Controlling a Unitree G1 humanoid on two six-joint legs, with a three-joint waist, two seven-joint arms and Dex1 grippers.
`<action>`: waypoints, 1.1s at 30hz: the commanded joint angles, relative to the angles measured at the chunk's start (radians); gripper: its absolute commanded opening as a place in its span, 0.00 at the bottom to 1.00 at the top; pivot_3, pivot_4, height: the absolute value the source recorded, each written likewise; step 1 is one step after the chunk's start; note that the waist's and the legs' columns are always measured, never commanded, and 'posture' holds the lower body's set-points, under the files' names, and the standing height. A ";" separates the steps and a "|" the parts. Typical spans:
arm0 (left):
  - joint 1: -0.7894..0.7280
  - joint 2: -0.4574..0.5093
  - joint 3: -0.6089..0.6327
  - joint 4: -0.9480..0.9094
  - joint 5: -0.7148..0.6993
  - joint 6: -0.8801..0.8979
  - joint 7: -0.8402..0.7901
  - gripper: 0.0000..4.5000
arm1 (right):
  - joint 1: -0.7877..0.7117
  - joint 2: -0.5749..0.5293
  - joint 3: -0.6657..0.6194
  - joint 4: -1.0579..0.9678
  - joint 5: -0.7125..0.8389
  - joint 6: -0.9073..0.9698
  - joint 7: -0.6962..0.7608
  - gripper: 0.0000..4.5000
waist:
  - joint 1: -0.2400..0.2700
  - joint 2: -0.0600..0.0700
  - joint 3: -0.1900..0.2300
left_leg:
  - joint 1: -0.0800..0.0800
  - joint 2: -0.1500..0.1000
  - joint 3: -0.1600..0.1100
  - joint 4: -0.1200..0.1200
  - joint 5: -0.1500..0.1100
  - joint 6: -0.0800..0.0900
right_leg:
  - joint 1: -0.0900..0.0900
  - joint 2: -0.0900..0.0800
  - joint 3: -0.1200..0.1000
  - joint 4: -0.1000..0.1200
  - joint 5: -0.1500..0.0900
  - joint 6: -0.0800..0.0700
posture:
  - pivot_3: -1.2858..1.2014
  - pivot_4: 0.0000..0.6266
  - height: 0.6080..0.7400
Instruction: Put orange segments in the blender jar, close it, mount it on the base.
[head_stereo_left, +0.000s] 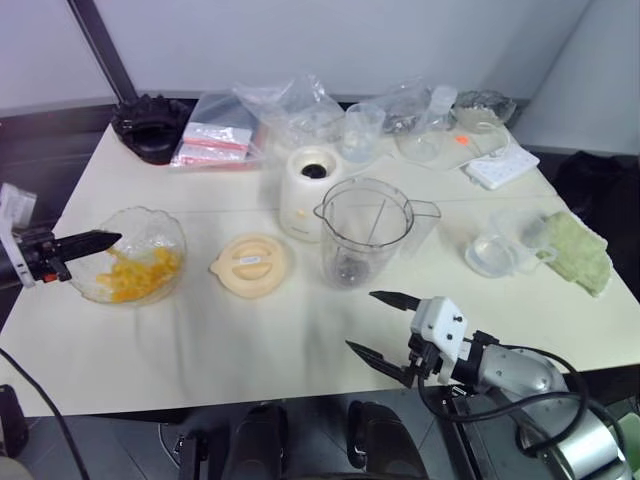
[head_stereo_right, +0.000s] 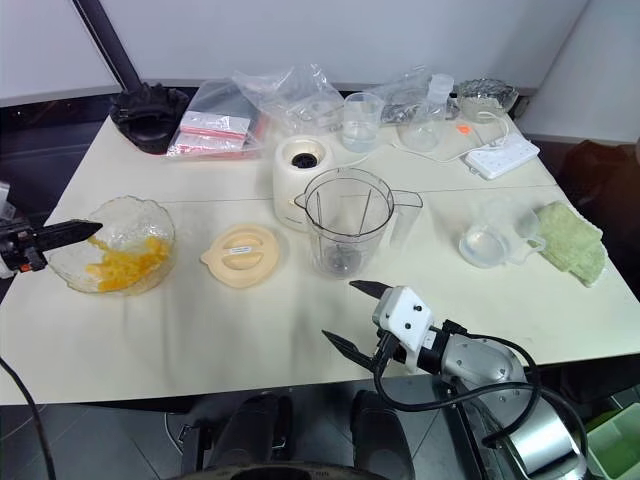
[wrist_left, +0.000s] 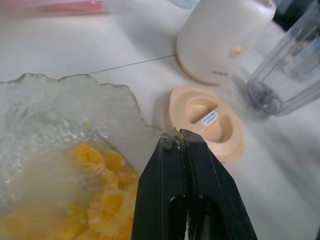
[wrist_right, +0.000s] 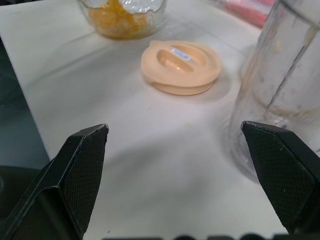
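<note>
**Ana:** Left eye view first: where are the orange segments (head_stereo_left: 138, 274)?

**Ben:** Heaped in the scalloped glass bowl (head_stereo_left: 160, 227) at the left side of the white table (head_stereo_left: 240, 350). The blender jar (head_stereo_left: 364, 232) stands upright and uncovered near the middle of the table, nothing orange visible inside it.

**Ana:** And the base (head_stereo_left: 307, 192)?

**Ben:** Just behind the jar, on its left, dark socket facing up. The jar is not mounted on it. The peach lid (head_stereo_left: 251, 265) lies flat between the bowl and the jar.

**Ana:** What about the claws?

**Ben:** The left gripper (head_stereo_left: 108, 238) hangs over the bowl's left rim with its two fingers pressed together. In the left wrist view only a tiny scrap sits at the tips; I can't tell whether a segment is pinched there. The right gripper (head_stereo_left: 383, 321) hovers over the table's near edge, in front of the jar, fingers spread wide and holding nothing.
</note>
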 joint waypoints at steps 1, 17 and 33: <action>-0.052 0.041 -0.008 0.009 0.004 -0.009 -0.021 0.01 | -0.017 0.004 -0.009 -0.071 0.011 -0.002 -0.004 1.00 | 0.001 0.000 0.000 | 0.000 0.000 0.000 0.000 0.000 0.000 | 0.000 0.000 0.000 0.000 0.000 0.000 | 0.52 0.24 1.00; -0.045 0.040 -0.214 0.077 0.229 -0.283 0.046 0.41 | -0.080 0.045 0.025 -0.107 -0.002 0.067 -0.049 1.00 | 0.002 0.000 0.000 | 0.000 0.001 -0.001 0.001 0.000 0.000 | 0.000 0.000 -0.001 0.001 0.000 0.000 | 0.52 0.24 1.00; -0.212 -0.104 -0.332 0.307 0.393 -0.499 0.138 0.41 | -0.121 -0.009 0.041 -0.231 0.009 0.188 -0.060 1.00 | 0.002 -0.002 -0.001 | 0.000 0.000 -0.001 0.002 0.000 0.000 | 0.001 0.000 -0.001 0.001 0.000 0.000 | 0.52 0.24 1.00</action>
